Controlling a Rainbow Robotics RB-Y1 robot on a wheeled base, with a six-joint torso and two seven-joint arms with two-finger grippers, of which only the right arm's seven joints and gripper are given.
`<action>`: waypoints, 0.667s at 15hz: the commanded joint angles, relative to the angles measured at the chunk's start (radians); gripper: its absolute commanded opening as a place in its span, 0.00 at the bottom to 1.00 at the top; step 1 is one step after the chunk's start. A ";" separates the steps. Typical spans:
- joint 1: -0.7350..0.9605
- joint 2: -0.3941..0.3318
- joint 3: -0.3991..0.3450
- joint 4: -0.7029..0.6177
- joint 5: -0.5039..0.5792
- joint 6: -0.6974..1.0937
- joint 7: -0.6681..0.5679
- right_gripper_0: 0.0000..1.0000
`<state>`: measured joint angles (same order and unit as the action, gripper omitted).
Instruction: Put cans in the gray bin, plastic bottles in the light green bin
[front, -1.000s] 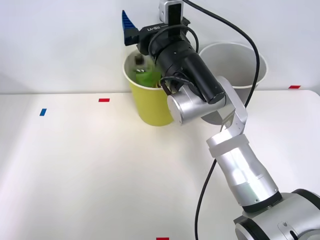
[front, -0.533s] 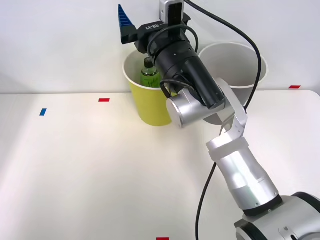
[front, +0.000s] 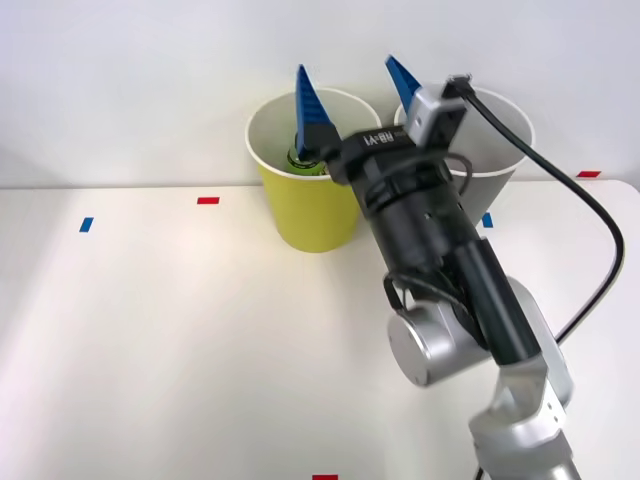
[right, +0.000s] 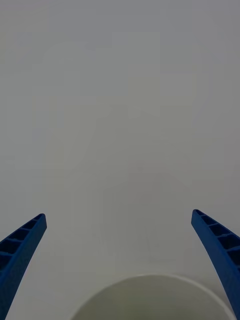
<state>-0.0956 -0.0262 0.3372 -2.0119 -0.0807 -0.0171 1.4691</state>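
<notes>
Bright, even light, soft shadow beneath the arm on the white table (front: 150, 350), no glare

My right gripper (front: 355, 85) points up and away from me with its two blue ribbed fingers (front: 308, 105) spread wide and nothing between them; one finger stands in front of the light green bin (front: 300, 215), the other in front of the gray bin (front: 500, 160); the two bins stand side by side at the far edge of the white table (front: 150, 340), their rims close together; a green plastic bottle (front: 298, 159) peeks out low inside the light green bin, mostly hidden by my finger; a black cable (front: 585, 210) loops from my wrist to the right; small red and blue tape marks (front: 208, 200) lie along the table's far edge.
</notes>
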 joint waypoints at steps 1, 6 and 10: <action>0.224 -0.106 0.019 -0.160 -0.013 -0.041 -0.013 1.00; 0.507 -0.207 0.017 -0.215 -0.033 -0.182 -0.026 1.00; 0.680 -0.241 -0.003 -0.215 -0.039 -0.212 -0.024 1.00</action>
<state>0.5481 -0.2564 0.3450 -2.2277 -0.1169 -0.2242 1.4454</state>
